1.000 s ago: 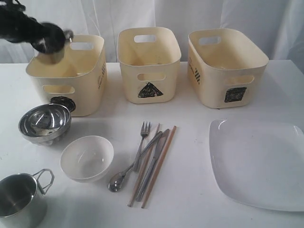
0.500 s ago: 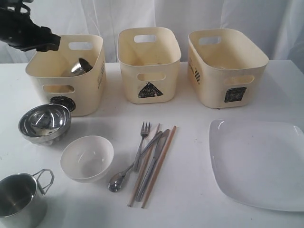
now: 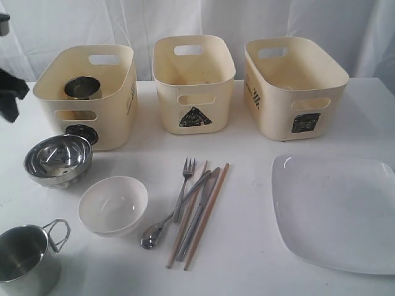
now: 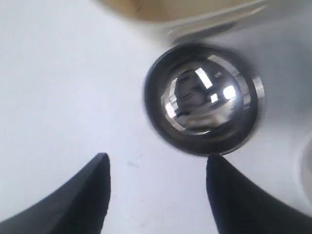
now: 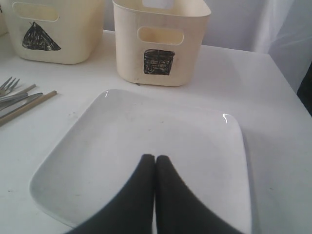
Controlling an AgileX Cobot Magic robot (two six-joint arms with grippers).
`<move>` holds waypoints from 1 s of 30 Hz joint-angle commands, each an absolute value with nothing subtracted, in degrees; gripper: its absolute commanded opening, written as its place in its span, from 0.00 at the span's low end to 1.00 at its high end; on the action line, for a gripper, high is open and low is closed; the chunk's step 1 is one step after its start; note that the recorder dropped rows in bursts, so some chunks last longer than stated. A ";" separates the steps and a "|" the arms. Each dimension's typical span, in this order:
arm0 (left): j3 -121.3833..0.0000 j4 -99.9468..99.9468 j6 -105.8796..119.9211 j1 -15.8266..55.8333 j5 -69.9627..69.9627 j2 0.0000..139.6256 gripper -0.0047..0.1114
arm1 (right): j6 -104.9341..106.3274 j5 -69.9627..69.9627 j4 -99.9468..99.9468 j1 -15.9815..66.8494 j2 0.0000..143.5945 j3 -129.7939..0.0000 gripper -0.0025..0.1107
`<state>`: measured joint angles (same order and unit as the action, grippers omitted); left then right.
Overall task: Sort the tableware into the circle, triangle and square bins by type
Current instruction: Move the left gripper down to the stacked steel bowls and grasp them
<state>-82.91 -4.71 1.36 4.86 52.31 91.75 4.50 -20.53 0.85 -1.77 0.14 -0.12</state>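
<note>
Judging by the left gripper (image 4: 157, 157), spread wide and empty high to the left of the steel bowl (image 4: 204, 100), that bowl looks like the next pick. Nearest of all, well in front of the circle bin (image 3: 114, 123), stands a mug (image 3: 24, 259). The white bowl (image 3: 113, 205) also sits in front of that bin, and the steel bowl lies just before its marked face. Pinching the steel rim, one finger inside and one outside, seems wisest, since the polished wall will likely slip. If the circle bin is its home, the lift must clear the bin's edge and the drop should miss the other mug (image 3: 82, 87), upright inside.

Fork (image 3: 187, 176), spoon (image 3: 150, 237), knife (image 3: 208, 188) and chopsticks (image 3: 210, 206) lie together front-right of the circle bin. The plate (image 3: 336, 209) is farther right, with the right gripper (image 5: 155, 161) pressed shut on nothing above it. Triangle bin (image 3: 216, 92) and square bin (image 3: 278, 105) stand in a row to the circle bin's right. The table (image 3: 259, 148) is white, and a pale curtain (image 3: 247, 18) hangs behind the circle bin.
</note>
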 commanded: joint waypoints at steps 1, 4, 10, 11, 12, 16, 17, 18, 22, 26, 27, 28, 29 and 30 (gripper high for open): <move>-76.36 -14.15 -11.64 4.64 47.92 91.57 0.57 | 4.26 -19.67 0.43 -1.73 0.00 0.00 0.02; -72.34 -12.68 -11.74 4.64 43.15 92.17 0.57 | 4.26 -19.67 0.43 -1.73 0.00 0.00 0.02; -66.47 -9.68 -11.74 4.64 35.06 94.57 0.57 | 4.26 -19.67 0.43 -1.73 0.00 0.00 0.02; -66.05 -9.41 -11.74 4.64 34.39 94.77 0.57 | 4.26 -19.67 0.43 -1.73 0.00 0.00 0.02; -65.81 -9.27 -11.74 4.64 33.91 94.94 0.57 | 4.26 -19.67 0.43 -1.73 0.00 0.00 0.02; -65.82 -7.68 -11.83 4.64 29.87 95.76 0.57 | 4.26 -19.67 0.43 -1.73 0.00 0.00 0.02; -65.82 -6.66 -11.83 4.64 28.14 96.16 0.57 | 4.26 -19.67 0.43 -1.73 0.00 0.00 0.02; -65.82 -6.10 -11.72 4.64 26.71 96.71 0.57 | 4.26 -19.67 0.43 -1.73 0.00 0.00 0.02; -65.82 -5.97 -11.72 4.64 24.31 99.45 0.57 | 4.26 -19.67 0.43 -1.73 0.00 0.00 0.02; -65.82 -6.08 -11.82 4.64 23.62 101.93 0.57 | 4.26 -19.67 0.43 -1.73 0.00 0.00 0.02; -65.82 -6.08 -11.82 4.64 23.37 102.56 0.57 | 4.26 -19.67 0.43 -1.73 0.00 0.00 0.02; -65.82 -6.08 -11.82 4.64 22.91 103.21 0.57 | 4.26 -19.67 0.43 -1.73 0.00 0.00 0.02; -65.82 -6.08 -11.82 4.64 22.46 103.61 0.57 | 4.26 -19.67 0.43 -1.73 0.00 0.00 0.02; -65.82 -6.08 -11.82 4.64 22.09 104.12 0.57 | 4.26 -19.67 0.43 -1.73 0.00 0.00 0.02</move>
<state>-66.24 -6.84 -11.45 4.64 22.91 103.08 4.50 -20.53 0.85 -1.77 -0.05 -0.12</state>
